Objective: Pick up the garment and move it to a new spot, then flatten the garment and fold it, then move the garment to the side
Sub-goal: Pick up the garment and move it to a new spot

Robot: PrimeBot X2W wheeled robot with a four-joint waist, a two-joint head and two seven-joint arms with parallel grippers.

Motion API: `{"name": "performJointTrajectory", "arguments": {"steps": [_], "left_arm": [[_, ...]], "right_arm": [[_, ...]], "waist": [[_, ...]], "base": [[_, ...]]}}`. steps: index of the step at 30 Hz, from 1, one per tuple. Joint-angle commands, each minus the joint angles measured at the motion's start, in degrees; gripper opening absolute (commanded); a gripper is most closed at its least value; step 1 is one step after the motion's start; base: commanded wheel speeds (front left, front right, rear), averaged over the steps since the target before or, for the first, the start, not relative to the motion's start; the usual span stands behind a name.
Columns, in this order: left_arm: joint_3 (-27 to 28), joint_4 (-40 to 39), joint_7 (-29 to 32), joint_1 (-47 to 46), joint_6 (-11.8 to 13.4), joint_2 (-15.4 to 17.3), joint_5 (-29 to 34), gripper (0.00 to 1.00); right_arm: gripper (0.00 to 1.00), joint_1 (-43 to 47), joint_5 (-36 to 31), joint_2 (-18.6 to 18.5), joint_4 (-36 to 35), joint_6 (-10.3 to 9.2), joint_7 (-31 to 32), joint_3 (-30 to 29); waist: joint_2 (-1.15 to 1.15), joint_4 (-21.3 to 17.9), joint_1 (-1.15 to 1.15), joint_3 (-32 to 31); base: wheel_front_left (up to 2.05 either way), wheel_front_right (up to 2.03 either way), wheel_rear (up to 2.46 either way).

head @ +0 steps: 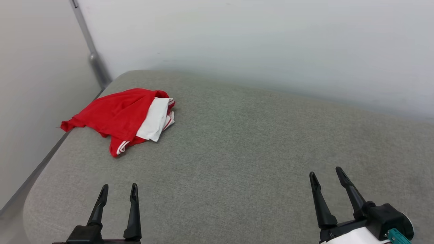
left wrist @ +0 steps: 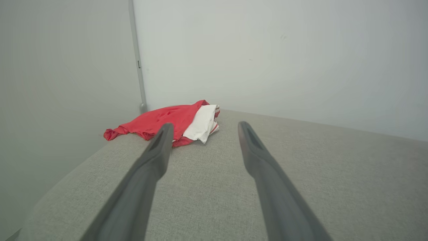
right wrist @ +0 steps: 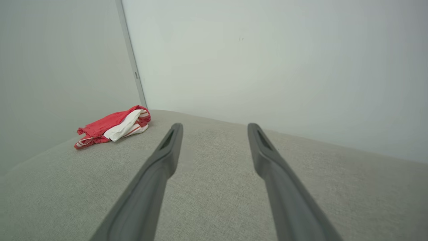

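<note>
Looking at the left end effector: fingers spread wide, gripping nothing, touching nothing, just hanging over the near part of the grey cushion. Same deal with the right end effector, splayed wide and empty. Got the garment crumpled in a red-and-white heap at the cushion's far left corner, close by the wall, well apart from both.

A grey fabric-covered surface carries the crumpled red-and-white garment near its far left corner.
</note>
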Motion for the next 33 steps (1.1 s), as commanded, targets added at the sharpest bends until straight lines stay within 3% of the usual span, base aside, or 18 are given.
{"name": "performJointTrajectory", "arguments": {"steps": [1,20,28,33], "left_arm": [[0.1,-0.1,-0.2,0.7,-0.2,-0.1,-0.1,1.0],[1.5,0.3,-0.2,1.2,-1.0,-0.1,-1.1,1.0],[2.7,0.6,-0.2,-0.5,-1.4,-0.1,-2.3,1.0],[2.9,2.2,-0.2,-2.9,-3.0,0.0,-0.7,1.0]], "right_arm": [[1.0,1.0,0.0,0.0,-0.2,-0.02,-0.1,0.2],[1.0,1.4,0.3,0.0,-1.0,-0.02,-0.1,0.8],[1.0,0.0,-0.4,0.0,-1.5,-0.02,-0.1,1.2],[1.0,-1.4,-2.0,0.0,-2.5,-0.02,-0.1,1.3]], "waist": [[0.0,0.9,0.0,-0.5],[0.0,4.3,0.0,-0.6],[0.0,3.2,0.0,1.5],[0.0,1.2,0.0,5.1]], "base": [[0.0,0.0,0.0],[0.0,0.0,0.0],[0.0,0.0,0.0],[0.0,0.0,0.0]]}}
